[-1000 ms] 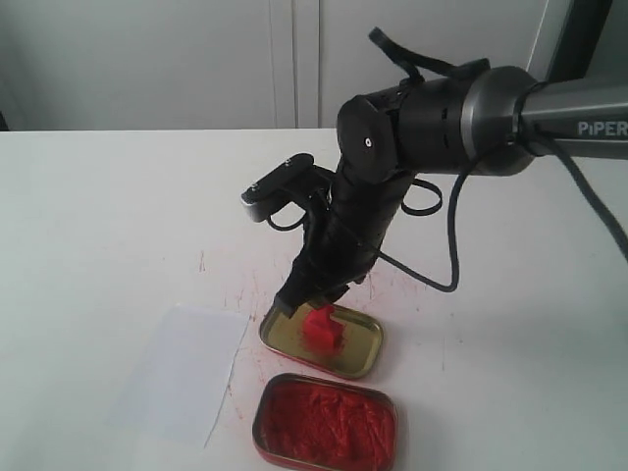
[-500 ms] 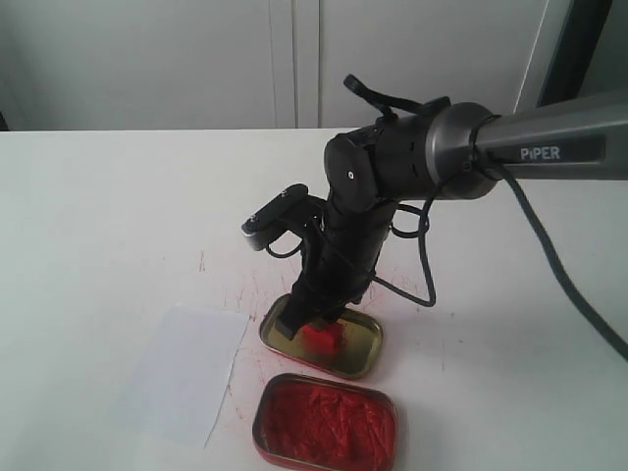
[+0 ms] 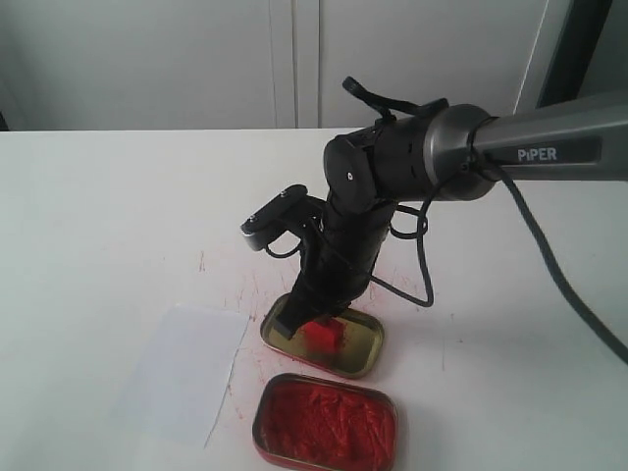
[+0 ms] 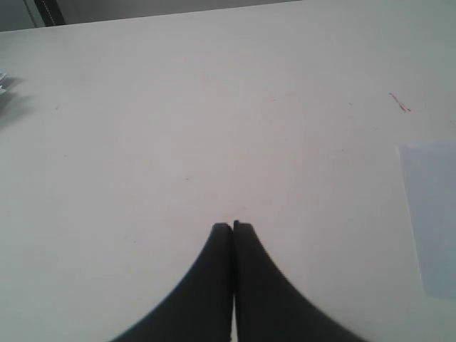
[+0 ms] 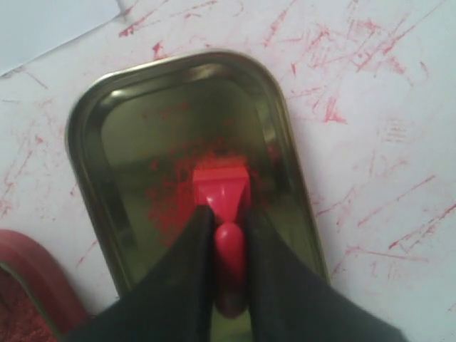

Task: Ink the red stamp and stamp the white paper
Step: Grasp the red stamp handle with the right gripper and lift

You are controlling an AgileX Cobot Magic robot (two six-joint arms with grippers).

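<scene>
The red stamp (image 3: 325, 335) stands on the floor of the gold-coloured lid (image 3: 365, 345), and my right gripper (image 3: 316, 324) is shut on its handle. In the right wrist view the stamp (image 5: 222, 187) rests on a red smudge inside the lid (image 5: 87, 165), with the gripper (image 5: 226, 211) clamping its rounded handle from both sides. The white paper (image 3: 183, 373) lies flat to the left of the lid, and its edge (image 4: 432, 214) shows in the left wrist view. My left gripper (image 4: 233, 226) hangs shut over bare table with nothing in it, and it is out of the exterior view.
The rectangular red tin (image 3: 326, 424) of ink paste sits just in front of the lid, near the table's front edge; its corner (image 5: 21, 274) shows in the right wrist view. Red scratch marks (image 3: 240, 289) cover the white table around the lid.
Over the last second my right gripper came down onto the stamp in the gold lid. In the last half second it hardly moved.
</scene>
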